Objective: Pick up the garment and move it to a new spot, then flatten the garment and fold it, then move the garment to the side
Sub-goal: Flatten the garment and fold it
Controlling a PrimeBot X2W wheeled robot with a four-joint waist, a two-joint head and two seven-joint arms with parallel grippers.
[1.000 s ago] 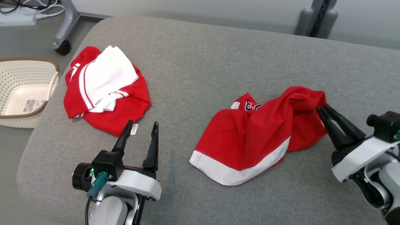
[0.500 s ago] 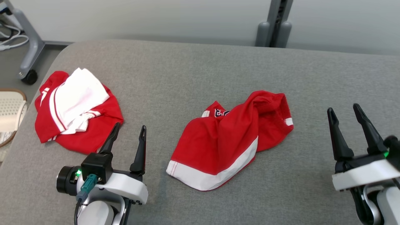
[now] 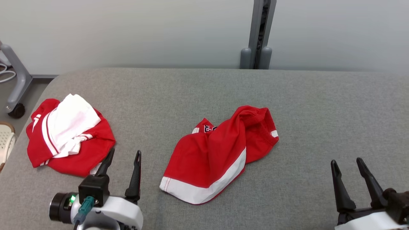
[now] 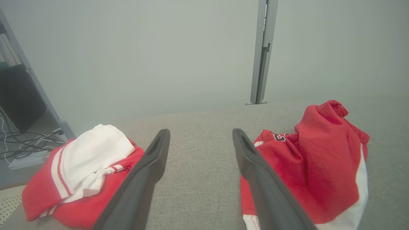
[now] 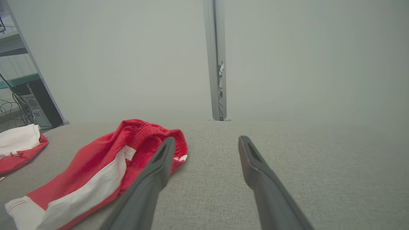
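Grey fabric surface (image 3: 204, 92) runs across the head view. Red garment (image 3: 211, 159) with a white hem band lies crumpled mid-surface, between the two hands and touching neither. Second red-and-white clothes pile (image 3: 64, 140) sits at the surface's left end. Left hand (image 3: 125, 151) is lower left, fingers wide apart, holding nothing, tips just beside that pile. Right hand (image 3: 346, 161) is lower right, fingers spread wide, holding nothing, well apart from the garment. Pale basket (image 3: 4, 142) rim shows off the left edge.
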